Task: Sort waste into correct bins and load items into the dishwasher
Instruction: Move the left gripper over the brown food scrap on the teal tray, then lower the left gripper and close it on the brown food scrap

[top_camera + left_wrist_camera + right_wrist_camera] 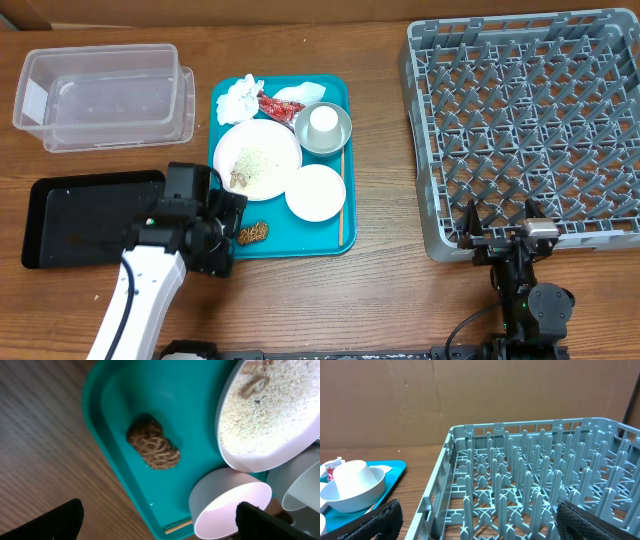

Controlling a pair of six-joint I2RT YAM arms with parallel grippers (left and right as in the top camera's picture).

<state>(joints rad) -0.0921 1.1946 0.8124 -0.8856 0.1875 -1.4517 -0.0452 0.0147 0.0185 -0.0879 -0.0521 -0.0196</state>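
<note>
A: Logging layout. Mid-table the teal tray (218,150) is sitting. The tub (100,95) is at 10 o'clock, the black tray (80,215) at 8 o'clock and the rack (530,130) at 3 o'clock. No dishes are showing in the rack yet.

B: Pincers?

A: The left gripper (232,232) is hovering at the teal tray's 7 o'clock corner, jaws standing wide, nothing between them. The right gripper (498,228) is hanging over the rack's 6 o'clock edge, likewise spread and empty.

B: What is the left one facing?

A: The brown lump (153,442). It is lying alone on the tray floor, at 6 o'clock of the plate (262,150) and apart from it. The wrist view is showing a wrinkled, knobbly surface.

B: Handling?

A: Judging it light and probably crumbly, so a hard pinch is risking a break. I am favouring a gentle hold across its narrow waist.

B: And the plate?

A: Looking stiff, smooth and likely slippery, and it is carrying rice (265,410). I am suggesting a rim grip at its free 9 o'clock edge, keeping it level until the scraps are tipped out.

B: The rest?

A: The bowl (315,192) is sitting just beside the plate at 4 o'clock; touching or not, cannot tell. The cup (323,120) is standing inside the grey bowl (343,138) at 1 o'clock. The stick (341,205) is lying along the tray's 3 o'clock edge. The napkin (238,97) and wrapper (278,105) are at 12 o'clock, both looking soft and light.
</note>
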